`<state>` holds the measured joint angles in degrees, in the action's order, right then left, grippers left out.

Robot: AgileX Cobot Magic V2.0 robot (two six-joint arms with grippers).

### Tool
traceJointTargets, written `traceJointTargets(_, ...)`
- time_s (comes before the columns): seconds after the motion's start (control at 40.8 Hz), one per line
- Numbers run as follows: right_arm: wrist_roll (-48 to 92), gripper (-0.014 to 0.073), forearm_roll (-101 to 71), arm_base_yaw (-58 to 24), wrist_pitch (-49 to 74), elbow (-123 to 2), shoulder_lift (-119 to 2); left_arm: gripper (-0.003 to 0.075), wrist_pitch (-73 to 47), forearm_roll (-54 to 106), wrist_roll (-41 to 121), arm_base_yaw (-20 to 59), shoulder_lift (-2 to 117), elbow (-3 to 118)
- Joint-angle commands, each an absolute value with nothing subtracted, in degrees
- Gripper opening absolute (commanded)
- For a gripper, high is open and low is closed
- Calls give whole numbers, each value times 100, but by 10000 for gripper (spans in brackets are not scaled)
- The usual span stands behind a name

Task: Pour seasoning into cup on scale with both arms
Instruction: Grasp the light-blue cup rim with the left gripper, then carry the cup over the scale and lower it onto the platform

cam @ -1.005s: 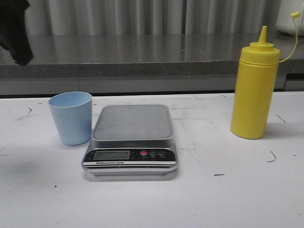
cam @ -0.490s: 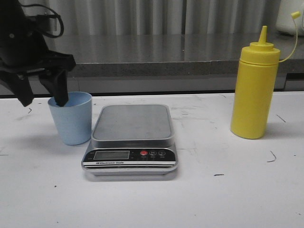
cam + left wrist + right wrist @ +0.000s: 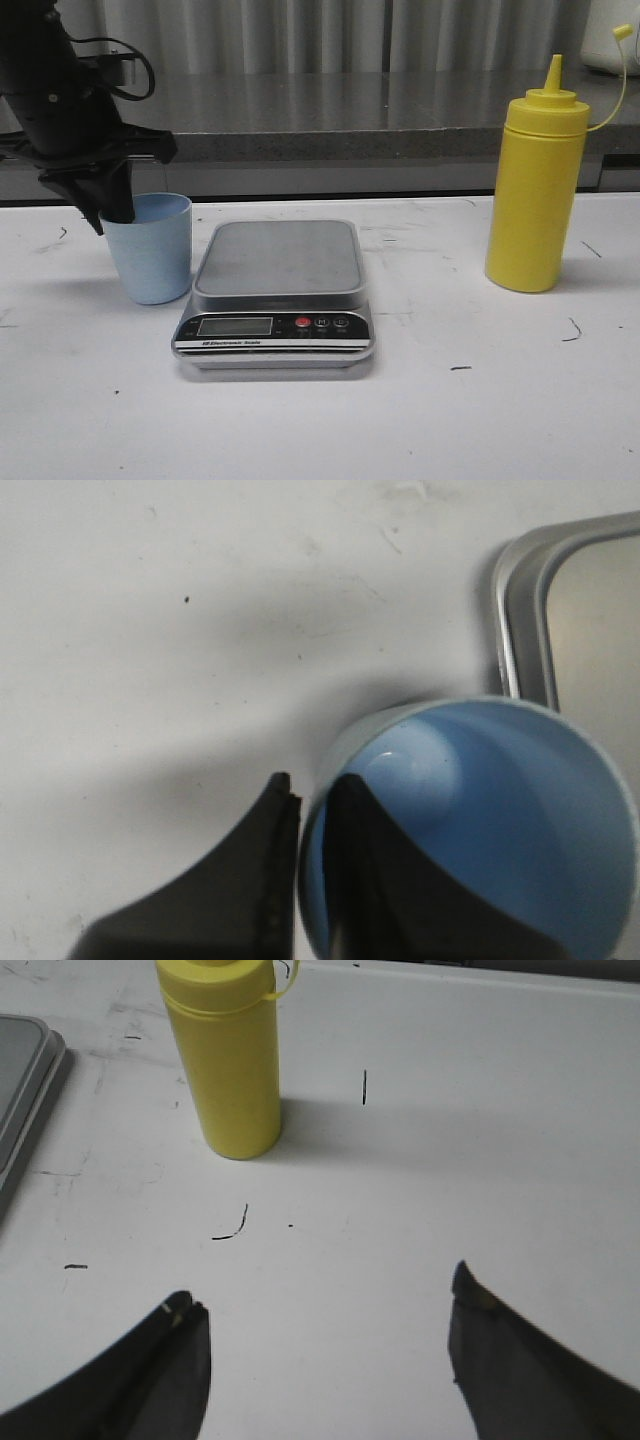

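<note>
The light blue cup (image 3: 152,250) stands on the white table just left of the silver scale (image 3: 280,262), not on it. My left gripper (image 3: 112,212) has come down on the cup's left rim. In the left wrist view one finger is inside the cup (image 3: 500,820) and the other outside, and the left gripper (image 3: 313,785) is shut on the wall. The scale's corner (image 3: 590,600) lies beside the cup. The yellow seasoning bottle (image 3: 535,190) stands upright at the right, its cap hanging on its tether. My right gripper (image 3: 323,1290) hangs open over bare table, short of the bottle (image 3: 225,1060).
A grey counter ledge (image 3: 350,130) runs along the back of the table. Small dark marks dot the white tabletop (image 3: 480,400). The scale's edge (image 3: 20,1070) shows in the right wrist view.
My left arm has come down from the upper left into view. Its fingers, open over the cup's rim half a second ago, have closed on the cup's left wall.
</note>
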<state>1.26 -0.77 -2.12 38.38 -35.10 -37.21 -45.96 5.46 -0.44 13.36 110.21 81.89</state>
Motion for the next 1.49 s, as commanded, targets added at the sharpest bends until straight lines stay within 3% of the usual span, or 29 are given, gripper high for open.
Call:
traceJointTargets(0.0, 170, 523, -63, -173, 3479, -3712, -3749, -20, -4598, 619, -120, 1377, 10707, 8461)
traceJointTargets(0.319, 170, 523, -63, -173, 3479, -3712, -3749, -20, -5476, 619, -120, 1446, 10707, 9301)
traceJointTargets(0.515, 170, 523, -63, -173, 3479, -3712, -3749, -20, -5844, 655, -120, 1899, 10707, 10034)
traceJointTargets(0.882, 170, 523, -63, -173, 3479, -3712, -3749, -20, -5293, 640, -120, 2752, 10754, 10286)
traceJointTargets(1.47, 170, 523, -63, -173, 3479, -3712, -3749, -20, -5109, 494, -120, 2780, 11331, 10286)
